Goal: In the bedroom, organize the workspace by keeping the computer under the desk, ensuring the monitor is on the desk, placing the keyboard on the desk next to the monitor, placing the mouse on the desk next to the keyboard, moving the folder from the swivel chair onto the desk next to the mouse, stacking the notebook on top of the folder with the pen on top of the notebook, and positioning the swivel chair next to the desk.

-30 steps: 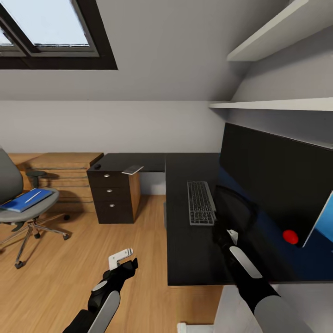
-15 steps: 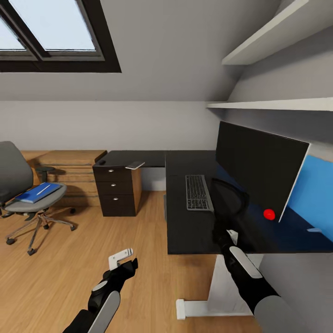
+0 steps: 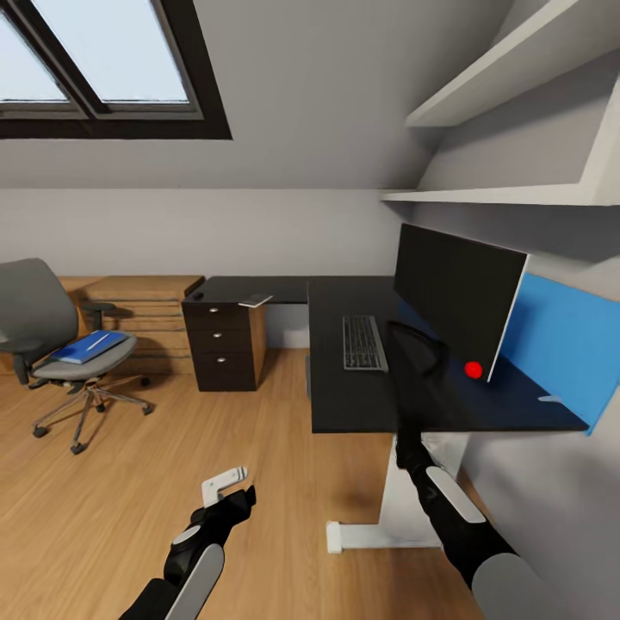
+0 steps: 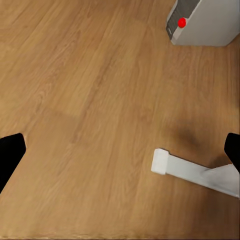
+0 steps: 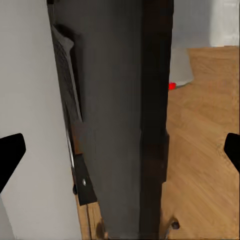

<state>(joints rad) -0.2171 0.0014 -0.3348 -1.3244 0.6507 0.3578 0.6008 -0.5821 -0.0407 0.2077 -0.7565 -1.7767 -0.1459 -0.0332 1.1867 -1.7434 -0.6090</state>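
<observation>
The black desk (image 3: 357,400) carries the monitor (image 3: 456,293) and, beside it, the keyboard (image 3: 364,342). On its far wing lie the small dark mouse (image 3: 196,295) and the grey-white notebook (image 3: 256,300). The swivel chair (image 3: 39,314) stands at the left, apart from the desk. The blue folder (image 3: 84,347) lies on its seat with the pen (image 3: 102,341) on top. The computer (image 4: 202,22) stands on the floor. My left gripper (image 3: 227,486) hangs open over bare floor. My right gripper (image 5: 120,150) is open, low at the desk's near edge (image 5: 115,125).
The desk's white leg and foot (image 3: 379,517) stand just ahead of my right arm. A black drawer unit (image 3: 222,349) and low wooden shelving (image 3: 138,314) line the back wall. A blue wall panel (image 3: 560,344) and white shelves (image 3: 499,196) are at the right.
The whole view has shifted: the camera has pulled back from the desk, so desk, monitor and chair look smaller and farther. Both arms sit where they were in the picture.
</observation>
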